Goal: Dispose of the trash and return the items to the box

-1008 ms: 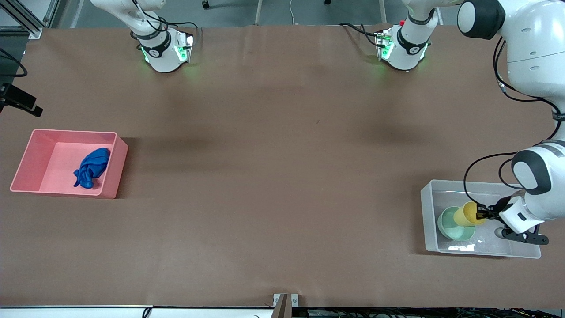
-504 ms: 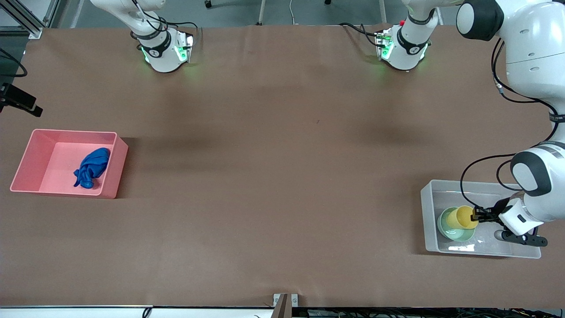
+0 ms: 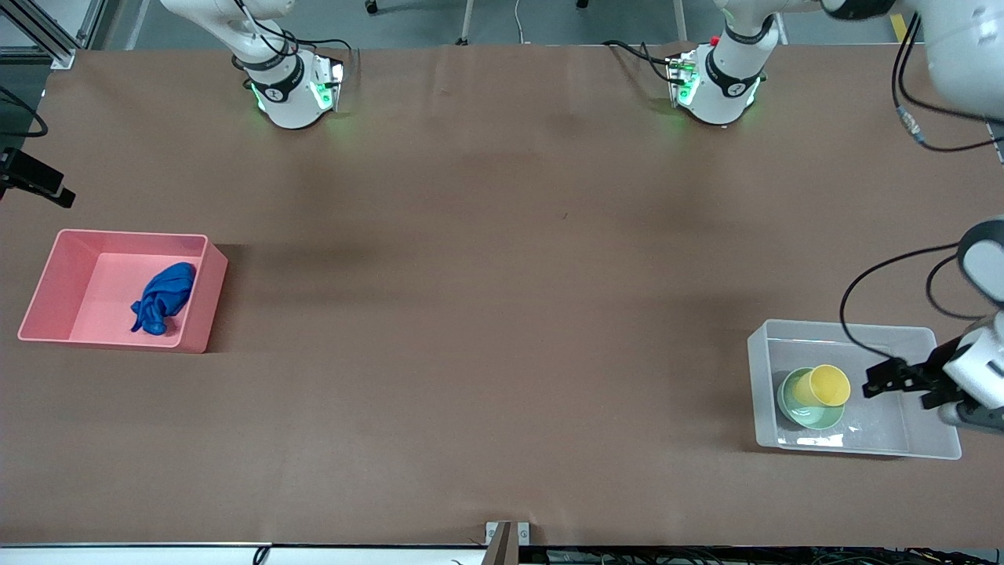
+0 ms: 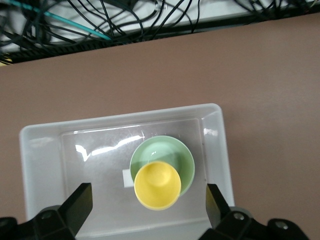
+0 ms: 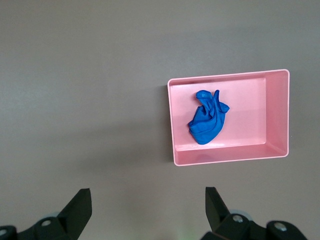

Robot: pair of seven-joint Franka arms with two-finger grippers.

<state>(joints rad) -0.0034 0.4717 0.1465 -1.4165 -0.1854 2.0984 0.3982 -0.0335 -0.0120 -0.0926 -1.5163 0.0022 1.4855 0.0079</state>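
The clear box (image 3: 925, 337) sits at the left arm's end of the table, and the green bowl (image 3: 808, 412) lies in it with the yellow cup (image 3: 821, 386) standing in the bowl. The left gripper (image 3: 878, 380) hangs over the box with its fingers (image 4: 80, 202) spread wide, holding nothing. The right gripper (image 5: 147, 212) hangs with fingers wide apart, well away from the box, up above the table beside the pink bin (image 3: 47, 271), where the blue trash (image 3: 163, 298) lies.

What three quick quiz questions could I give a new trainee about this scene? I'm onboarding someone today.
1. True or false: the yellow cup stands in the green bowl.
2. Which container holds the blue cloth: A) clear tub, B) pink bin?
3. Fill in: the left pincer, over the clear tub, is ____.

Key: 1 true; 2 B; 3 open. The right pincer waits open, high over the table.
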